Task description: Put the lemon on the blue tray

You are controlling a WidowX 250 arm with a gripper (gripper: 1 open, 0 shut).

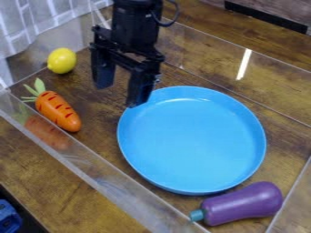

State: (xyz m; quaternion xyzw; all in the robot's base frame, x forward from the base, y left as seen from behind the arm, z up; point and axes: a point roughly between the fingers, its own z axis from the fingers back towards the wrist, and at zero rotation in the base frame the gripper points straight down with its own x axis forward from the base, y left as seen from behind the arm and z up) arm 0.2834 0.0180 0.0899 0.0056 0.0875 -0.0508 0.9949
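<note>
- So the hand point(123, 86) points straight down, fingers spread wide apart, nothing between them.
- It hangs between the lemon point(62, 60) and the blue tray point(192, 138), right by the tray's upper-left rim.
- Lemon sits on the wooden surface point(97, 159) at the upper left, clear of the hand.
- Carrot point(55, 108) lies below the lemon; purple eggplant point(241, 204) sits just past the tray's lower-right rim.

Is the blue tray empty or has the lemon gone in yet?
Empty. The blue tray shows only bare blue surface; the lemon sits on the table, apart from the tray, beyond the open gripper.
</note>
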